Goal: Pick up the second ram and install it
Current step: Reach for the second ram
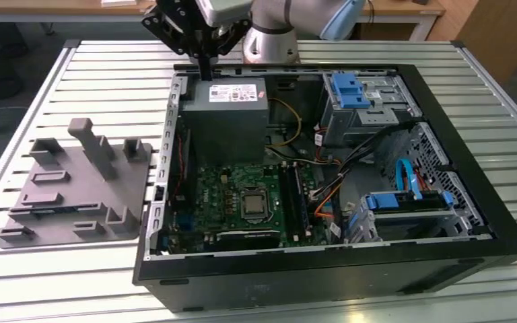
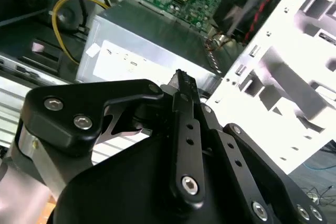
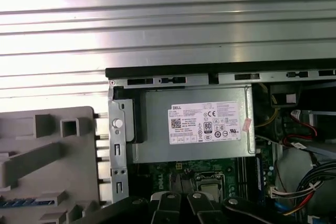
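Blk gripper (image 2: 185,85) links, silver screws; arm (image 1: 272,37) silver-grey jnts (blue cap).

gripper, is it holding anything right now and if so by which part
Nothing seems held: the gripper looks shut and empty, above the power supply box.

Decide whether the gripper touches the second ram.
Apart. The exterior view shows the gripper over the rear edge of the case and the second ram in the grey holder, at the exterior view's left.

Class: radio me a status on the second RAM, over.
Gripper shut, above power supply. Second ram in grey holder, untouched. Holder's tall post stands near it.
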Controlling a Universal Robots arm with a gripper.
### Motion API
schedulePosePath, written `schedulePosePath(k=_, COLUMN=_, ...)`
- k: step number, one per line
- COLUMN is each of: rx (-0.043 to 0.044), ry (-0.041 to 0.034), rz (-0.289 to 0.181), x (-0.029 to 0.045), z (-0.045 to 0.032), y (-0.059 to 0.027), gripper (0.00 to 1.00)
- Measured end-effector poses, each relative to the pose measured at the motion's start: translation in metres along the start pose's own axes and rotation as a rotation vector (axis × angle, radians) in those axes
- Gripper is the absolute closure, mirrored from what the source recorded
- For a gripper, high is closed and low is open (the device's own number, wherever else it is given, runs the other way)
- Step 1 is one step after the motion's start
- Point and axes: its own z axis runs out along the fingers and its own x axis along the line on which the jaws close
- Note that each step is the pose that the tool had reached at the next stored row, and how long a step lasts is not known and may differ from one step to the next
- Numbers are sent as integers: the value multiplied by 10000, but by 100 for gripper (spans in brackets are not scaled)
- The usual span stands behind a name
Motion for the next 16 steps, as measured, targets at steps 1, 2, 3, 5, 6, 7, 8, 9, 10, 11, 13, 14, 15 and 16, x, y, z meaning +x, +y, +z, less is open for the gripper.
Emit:
schedulePosePath(k=1, rx=-1, ry=-1, rz=1, x=30, z=0, y=-2, gripper=90)
schedulePosePath(k=2, rx=-1, ry=-1, rz=0, x=62, z=-1, y=-5, gripper=90)
schedulePosePath(k=3, rx=-1, ry=-2, rz=-1, x=98, z=-2, y=-8, gripper=90)
schedulePosePath(k=5, rx=0, ry=-2, rz=0, x=164, z=-4, y=-12, gripper=90)
schedulePosePath(k=6, rx=0, ry=-2, rz=1, x=192, z=-5, y=-15, gripper=90)
schedulePosePath(k=7, rx=-1, ry=-2, rz=0, x=216, z=-6, y=-16, gripper=90)
schedulePosePath(k=8, rx=0, ry=-2, rz=0, x=240, z=-6, y=-18, gripper=90)
schedulePosePath(k=9, rx=0, ry=-1, rz=-1, x=262, z=-7, y=-20, gripper=90)
schedulePosePath(k=10, rx=-1, ry=-2, rz=-1, x=283, z=-7, y=-22, gripper=90)
schedulePosePath(k=11, rx=0, ry=-1, rz=-1, x=305, z=-8, y=-23, gripper=90)
schedulePosePath(k=13, rx=-1, ry=-2, rz=0, x=346, z=-9, y=-26, gripper=90)
schedulePosePath(k=14, rx=0, ry=-2, rz=0, x=367, z=-10, y=-28, gripper=90)
schedulePosePath(k=15, rx=-1, ry=-2, rz=0, x=386, z=-10, y=-29, gripper=90)
schedulePosePath(k=16, rx=0, ry=-2, rz=0, x=405, z=-11, y=-31, gripper=90)
